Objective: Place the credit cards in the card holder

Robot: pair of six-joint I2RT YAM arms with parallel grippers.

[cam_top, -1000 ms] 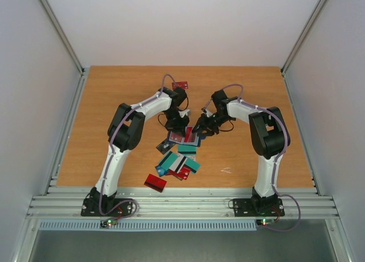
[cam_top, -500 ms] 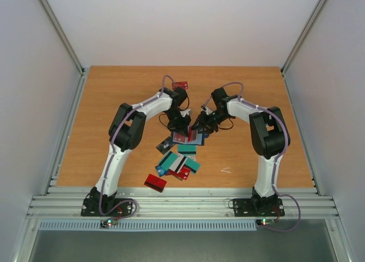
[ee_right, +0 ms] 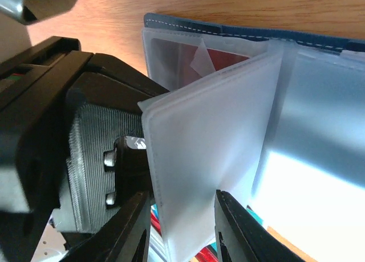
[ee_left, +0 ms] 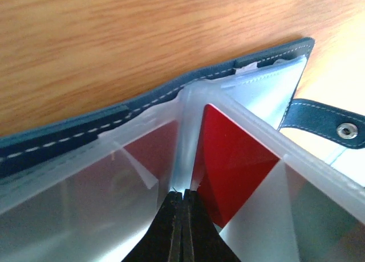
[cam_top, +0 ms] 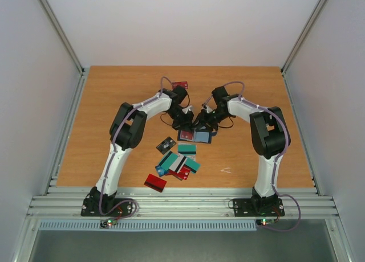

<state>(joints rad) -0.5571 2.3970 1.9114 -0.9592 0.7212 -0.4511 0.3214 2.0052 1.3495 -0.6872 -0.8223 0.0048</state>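
The card holder (cam_top: 195, 136) lies open on the table, navy outside with clear sleeves inside. My left gripper (cam_top: 183, 119) is shut, its tips (ee_left: 183, 195) at the crease between two sleeves. A red card (ee_left: 234, 159) sits inside the sleeve just right of those tips. The navy cover edge (ee_left: 68, 138) and snap strap (ee_left: 333, 128) show behind. My right gripper (cam_top: 202, 123) is open, its fingers (ee_right: 132, 230) either side of an upright clear sleeve leaf (ee_right: 211, 154), not closed on it. Loose cards (cam_top: 178, 162), teal, white and red, lie nearer me.
A dark card (cam_top: 166, 143) lies left of the holder. A red card (cam_top: 155, 183) lies near the front edge and another (cam_top: 180, 85) at the far side behind the left arm. The left gripper's body (ee_right: 63, 131) fills the left of the right wrist view.
The left gripper has moved right and away from me, close to the right gripper. The holder has shifted right with them. The red card seen on the holder earlier now sits in a sleeve.
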